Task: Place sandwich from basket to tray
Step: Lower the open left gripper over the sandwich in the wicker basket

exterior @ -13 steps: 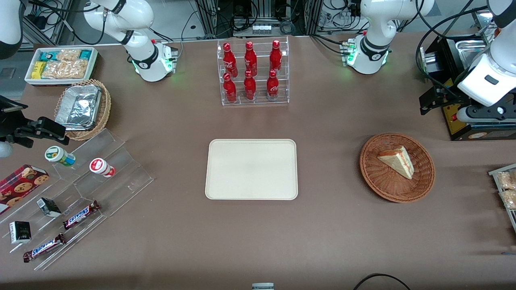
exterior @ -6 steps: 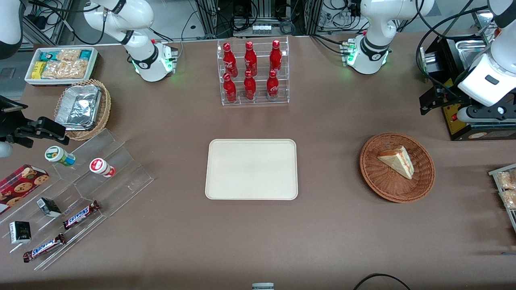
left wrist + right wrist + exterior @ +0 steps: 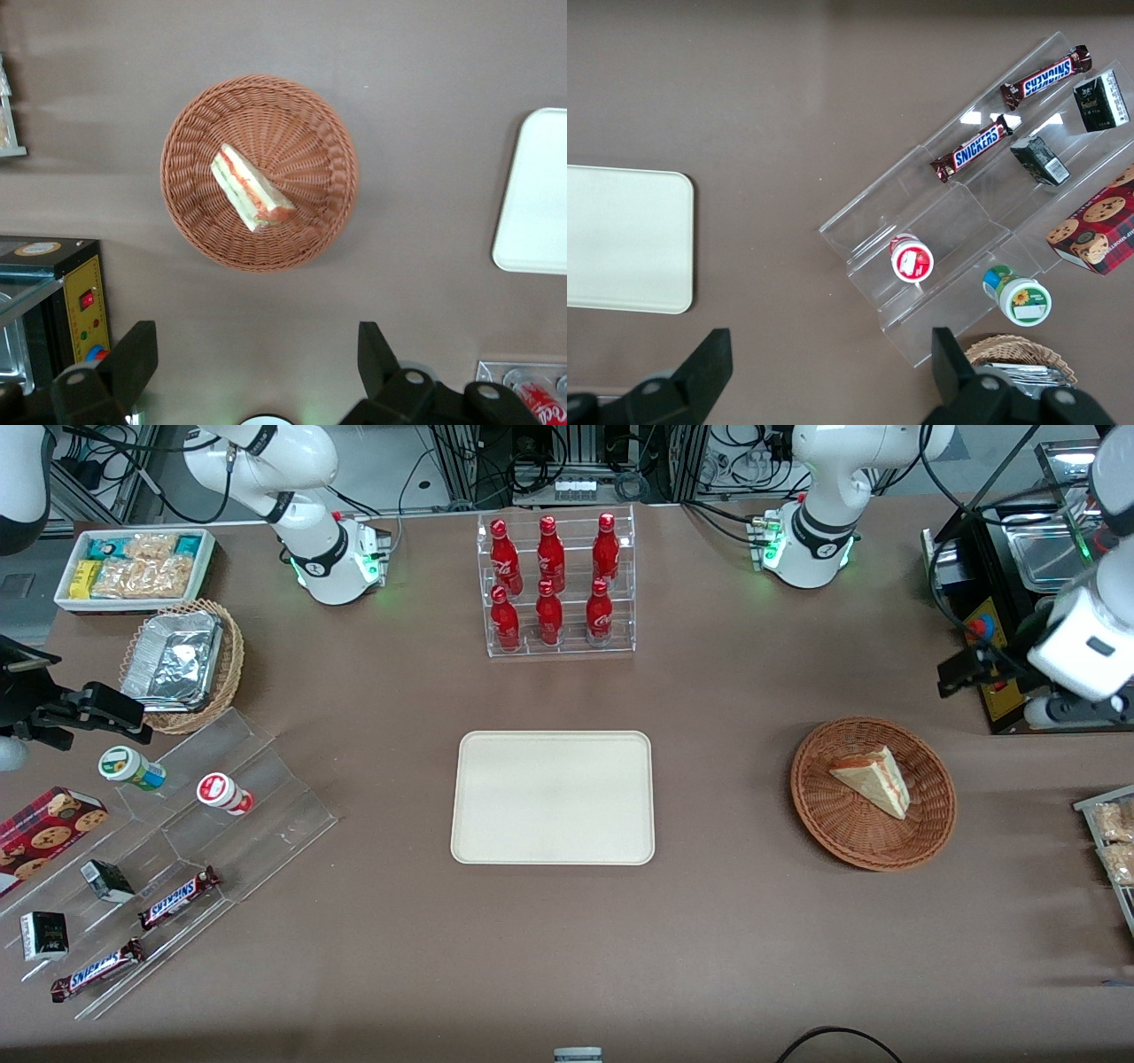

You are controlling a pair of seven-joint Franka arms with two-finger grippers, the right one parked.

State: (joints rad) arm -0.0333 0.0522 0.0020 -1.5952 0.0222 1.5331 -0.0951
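Note:
The sandwich (image 3: 873,781) (image 3: 251,188), a pale wedge with red and green filling, lies in the round reddish-brown wicker basket (image 3: 819,819) (image 3: 310,133) toward the working arm's end of the table. The cream tray (image 3: 553,797) (image 3: 540,195) (image 3: 620,239) lies bare at the table's middle. My left gripper (image 3: 970,669) (image 3: 257,350) hangs above the table, a little farther from the front camera than the basket and off to its side. It is open, its fingers (image 3: 133,354) are wide apart, and only bare tabletop shows between them.
A black appliance (image 3: 1019,602) stands right beside the gripper. A clear rack of red bottles (image 3: 554,584) stands farther back than the tray. A snack tray (image 3: 1112,841) sits at the working arm's table edge. A stepped acrylic shelf (image 3: 177,850), a foil-filled tan basket (image 3: 182,664) and a white bin (image 3: 133,567) lie toward the parked arm's end.
The left arm's wrist and gripper have shifted slightly nearer the front camera and turned a little. Sandwich, basket and tray have not moved.

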